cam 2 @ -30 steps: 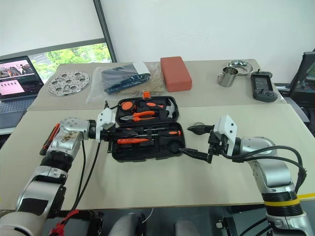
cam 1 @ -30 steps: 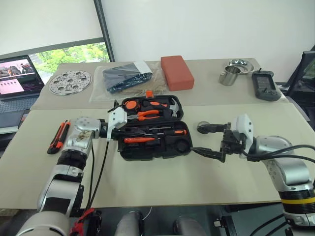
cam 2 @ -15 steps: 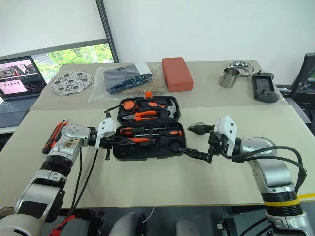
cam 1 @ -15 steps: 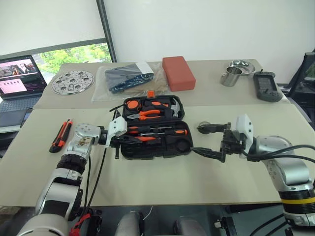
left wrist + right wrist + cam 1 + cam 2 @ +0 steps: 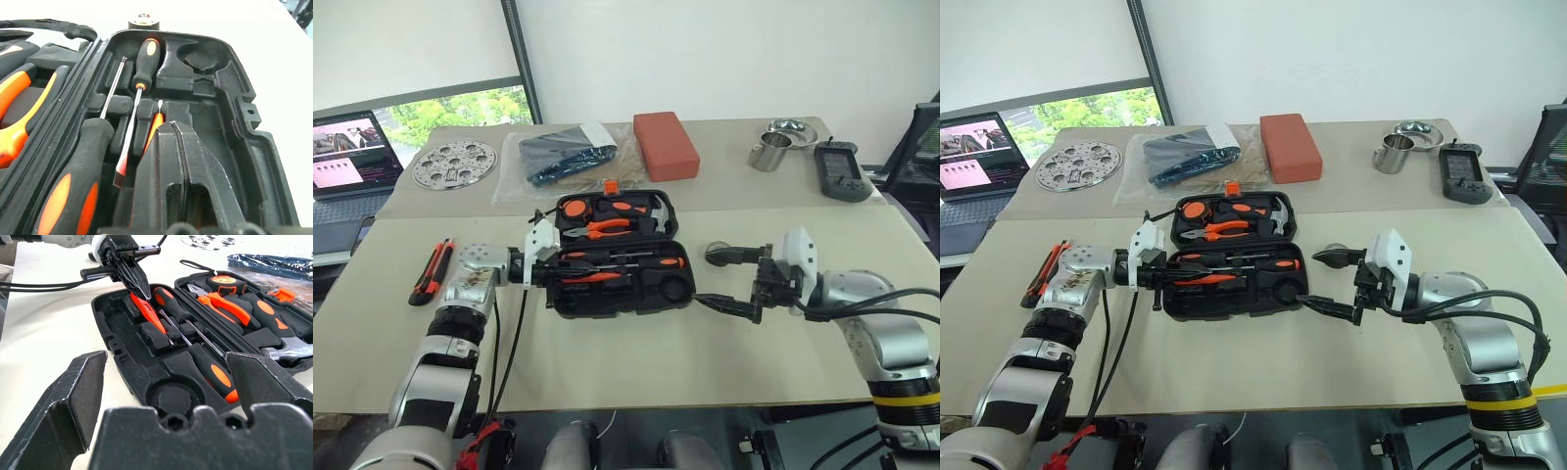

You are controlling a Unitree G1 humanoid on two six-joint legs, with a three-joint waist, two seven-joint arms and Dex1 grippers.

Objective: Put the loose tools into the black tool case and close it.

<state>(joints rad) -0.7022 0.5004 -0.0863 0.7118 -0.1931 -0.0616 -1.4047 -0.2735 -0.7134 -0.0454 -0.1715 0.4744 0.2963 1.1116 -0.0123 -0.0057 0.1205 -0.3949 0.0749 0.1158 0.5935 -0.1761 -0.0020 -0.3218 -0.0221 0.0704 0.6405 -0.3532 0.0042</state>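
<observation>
The black tool case [image 5: 619,257] lies open on the table [image 5: 636,362], between the two grippers, so that its moulded slots face up for loading. The left gripper [image 5: 139,286] has its jaws closed on nothing, over the slim orange tester screwdriver [image 5: 149,313], whose shaft runs out ahead of the jaw tips in the near half of the case. Just beside the jaws, on their far side, two orange-black-handled screwdrivers [image 5: 139,73] already sit in neighbouring slots. The right gripper [image 5: 736,282] hangs just off the opposite end of the case with its jaws spread wide and empty, the round recess [image 5: 168,399] of the case lying directly ahead of them; it appears to be waiting its turn. The orange-and-black utility knife [image 5: 432,271] rests on the table to the left of the left arm's wrist, well apart from the case, and remains to be stowed. The far half of the case holds pliers [image 5: 602,227] and a hammer [image 5: 646,206].
</observation>
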